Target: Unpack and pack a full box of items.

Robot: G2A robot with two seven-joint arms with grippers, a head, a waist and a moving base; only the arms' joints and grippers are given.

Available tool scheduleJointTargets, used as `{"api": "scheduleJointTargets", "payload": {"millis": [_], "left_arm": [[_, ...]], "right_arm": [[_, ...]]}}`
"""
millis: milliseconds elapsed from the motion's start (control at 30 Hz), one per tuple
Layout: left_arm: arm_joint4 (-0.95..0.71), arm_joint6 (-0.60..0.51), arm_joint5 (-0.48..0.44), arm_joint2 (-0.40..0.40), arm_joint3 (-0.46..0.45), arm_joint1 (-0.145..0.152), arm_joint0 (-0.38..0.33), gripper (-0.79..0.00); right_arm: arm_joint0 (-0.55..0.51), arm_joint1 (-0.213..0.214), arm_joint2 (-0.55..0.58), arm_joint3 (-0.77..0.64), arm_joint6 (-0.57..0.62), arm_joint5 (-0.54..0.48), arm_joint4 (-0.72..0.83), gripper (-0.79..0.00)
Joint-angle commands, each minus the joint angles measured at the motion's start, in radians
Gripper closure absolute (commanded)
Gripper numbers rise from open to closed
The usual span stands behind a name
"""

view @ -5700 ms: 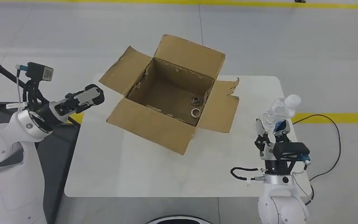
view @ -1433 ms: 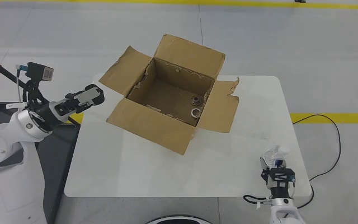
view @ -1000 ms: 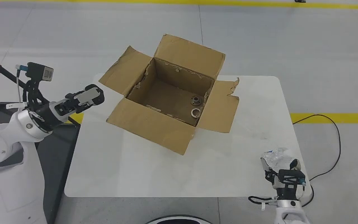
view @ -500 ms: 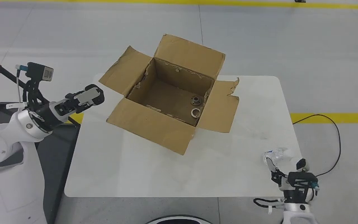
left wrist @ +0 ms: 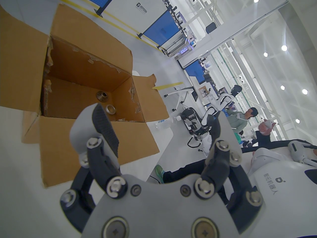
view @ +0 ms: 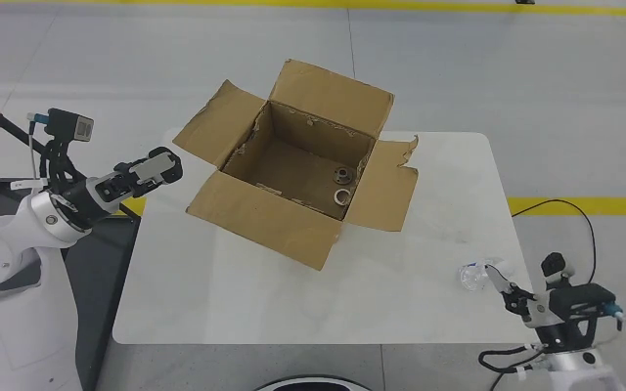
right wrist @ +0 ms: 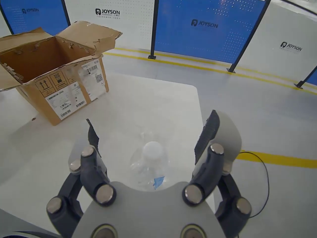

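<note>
- Now the right gripper (view: 525, 279) hangs low off the rounded white table's (view: 245, 293) right front corner, jaws spread, gripping nothing.
- Just beside it the clear, crinkled plastic bottle (view: 472, 277) stands there, white-capped.
- Left gripper (view: 156, 168), likewise agape, hovers beside the torn-flapped cardboard box (view: 303, 176).

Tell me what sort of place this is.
Probably a robotics lab or test hall in an industrial building: blue and white perforated partition panels fence the work area, yellow lines mark the floor, and another humanoid robot stands farther back under a high, lamp-lit ceiling.
</note>
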Motion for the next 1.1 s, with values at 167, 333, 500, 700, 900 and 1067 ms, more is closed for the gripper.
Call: {"api": "scheduleJointTargets", "payload": {"millis": [167,333,500,700,900,1067], "left_arm": [[0.0,0.0,0.0,0.0,0.0,0.0,0.0,-0.785],[0.0,0.0,0.0,0.0,0.0,0.0,0.0,-0.785],[0.0,0.0,0.0,0.0,0.0,0.0,0.0,-0.785],[0.0,0.0,0.0,0.0,0.0,0.0,0.0,-0.785],[0.0,0.0,0.0,0.0,0.0,0.0,0.0,-0.785],[0.0,0.0,0.0,0.0,0.0,0.0,0.0,-0.785]], "right_arm": [[0.017,0.001,-0.008,-0.046,-0.009,-0.034,0.075,-0.785],[0.115,0.021,0.039,-0.139,0.177,-0.107,0.204,-0.785],[0.289,0.051,0.016,-0.169,0.423,-0.173,0.326,-0.785],[0.586,0.091,-0.124,-0.106,0.71,-0.192,0.387,-0.785],[0.834,0.105,-0.321,0.004,0.86,-0.125,0.382,-0.785],[0.834,0.105,-0.321,0.004,0.86,-0.125,0.382,-0.785]]}}
